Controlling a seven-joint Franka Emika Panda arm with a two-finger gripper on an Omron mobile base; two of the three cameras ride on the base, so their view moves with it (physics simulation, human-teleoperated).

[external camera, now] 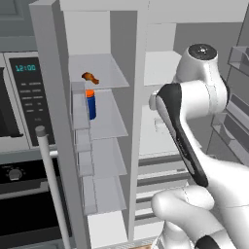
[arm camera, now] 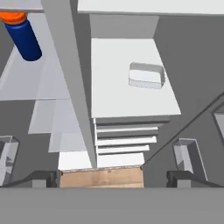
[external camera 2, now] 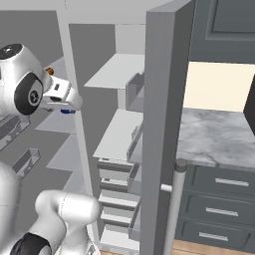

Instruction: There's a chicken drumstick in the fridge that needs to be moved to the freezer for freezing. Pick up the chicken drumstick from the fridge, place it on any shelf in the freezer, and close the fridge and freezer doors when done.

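The chicken drumstick (external camera: 90, 77) lies on a glass shelf (external camera: 104, 73) in the freezer (external camera: 99, 146), just above the blue can (external camera: 91, 104). The fingers (arm camera: 112, 178) stand wide apart and empty, facing the fridge (arm camera: 131, 83), well apart from the drumstick.

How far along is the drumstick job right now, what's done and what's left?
Done: the chicken drumstick already lies on a glass shelf in the freezer, above the blue can. In hand: nothing; the hand is open and empty, facing the fridge. Left: both doors stand open, the freezer door and the fridge door, so they need closing.
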